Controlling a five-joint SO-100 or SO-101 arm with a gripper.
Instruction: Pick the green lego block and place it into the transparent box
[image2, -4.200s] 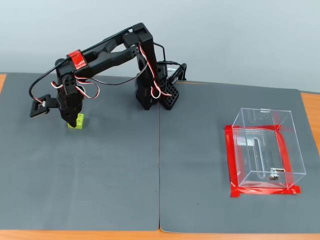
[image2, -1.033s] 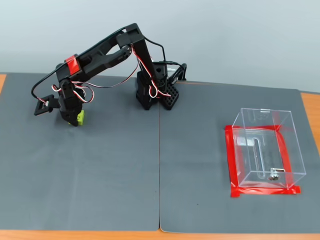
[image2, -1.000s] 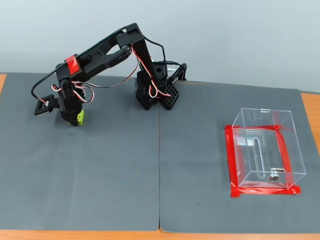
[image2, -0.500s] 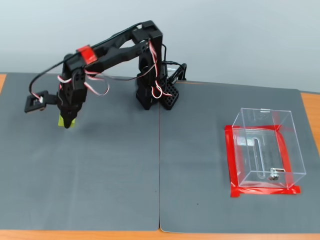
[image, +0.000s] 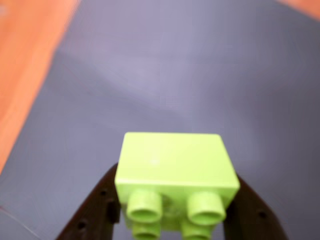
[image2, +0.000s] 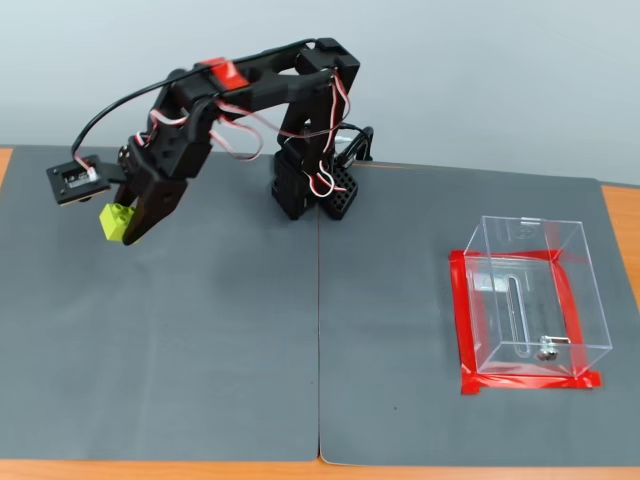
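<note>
End effector (image2: 122, 230) clamped on green lego block (image2: 113, 220), block lifted clear of surface (image2: 250, 340) at far left of fixed view. Wrist view: block (image: 175, 170) between jaws, studs toward camera. Transparent box (image2: 530, 300) well apart, rightward and nearer camera; long axis front-to-back.

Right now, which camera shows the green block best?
The wrist view: the green block is large in it, studs facing the camera, between the dark gripper fingers. The fixed view shows the block only tiny, held above the mat.
</note>
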